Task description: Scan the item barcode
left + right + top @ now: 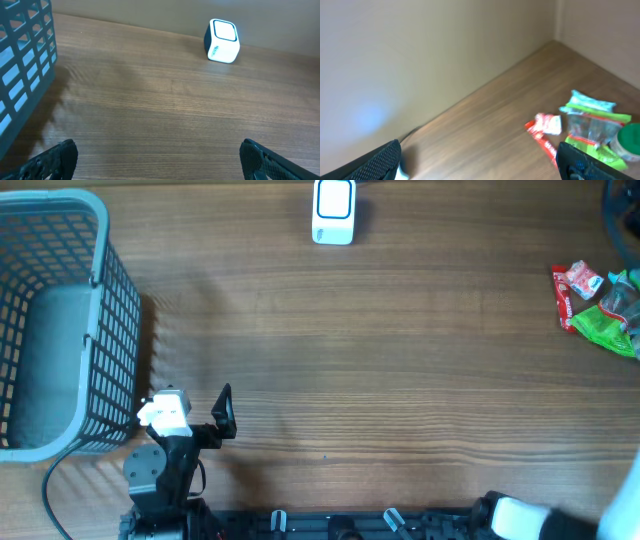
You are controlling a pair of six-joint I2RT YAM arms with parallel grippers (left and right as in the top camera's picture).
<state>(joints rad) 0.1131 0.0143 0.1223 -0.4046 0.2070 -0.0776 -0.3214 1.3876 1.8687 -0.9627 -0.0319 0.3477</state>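
Your open room is the broad stretch of wooden table [400, 380] between the grey basket [95, 330] at the left edge and the snack packets [598, 308] at the far right edge. The white scanner box [333, 211] stands at the far edge, near the middle, well apart from both. The items to scan are those packets, a red one [544, 131] lying nearest the centre with a green one [606, 330] beside it.

Your left gripper [157, 162] sits near the front edge, just beside the basket's near right corner, with its fingers spread wide and nothing between them. It faces the scanner box across bare wood. Your right gripper [480, 162] is raised and looks towards the far right corner. Its fingers are also wide apart and hold nothing.

The overhead view cuts the packets off at the right edge, so you cannot count them there. The right wrist view is blurred; a clear bag [592, 117] and a green lid [629, 142] show among them, but no barcode can be made out. Of the right arm [520, 517], the overhead shows only white and black parts at the near right corner and a dark piece with a cable at the far right corner.
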